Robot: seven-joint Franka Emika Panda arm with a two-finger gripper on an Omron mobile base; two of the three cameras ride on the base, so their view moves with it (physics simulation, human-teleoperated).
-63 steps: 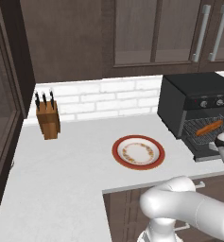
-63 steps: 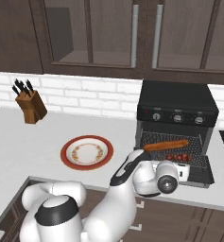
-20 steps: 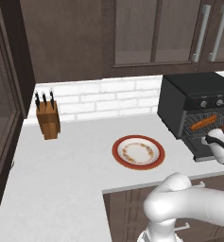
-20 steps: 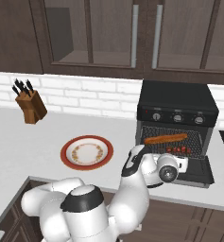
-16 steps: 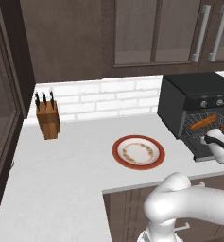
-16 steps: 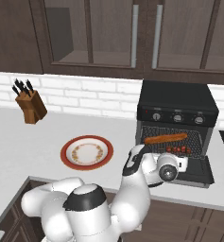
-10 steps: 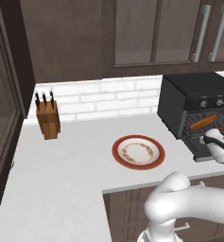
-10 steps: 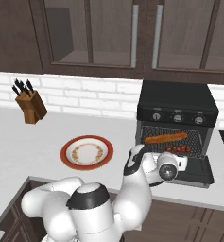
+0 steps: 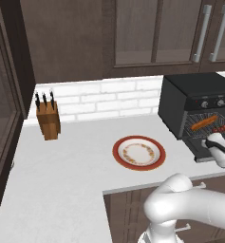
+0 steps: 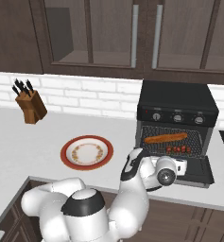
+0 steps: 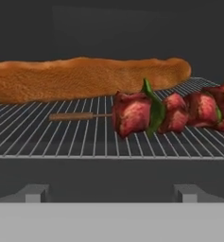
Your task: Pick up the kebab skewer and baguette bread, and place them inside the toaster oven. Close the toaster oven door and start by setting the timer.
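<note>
I see the kebab skewer [image 11: 170, 112] and the baguette bread [image 11: 85, 78] lying side by side on the wire rack [image 11: 47, 137] inside the toaster oven [image 10: 177, 111], baguette toward the back. The toaster oven door [image 10: 198, 172] hangs down open. My gripper [image 10: 179, 166] sits above the door, jaws spread, gripping nothing. A red-rimmed round plate [image 9: 139, 153] lies mid-counter, and a wooden knife block [image 9: 48, 121] stands by the brick wall at the counter's far left.

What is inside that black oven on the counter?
Inside the toaster oven, a baguette and a kebab skewer lie on the wire rack, the bread behind the skewer. The skewer's far end runs off the hand view's edge.
</note>
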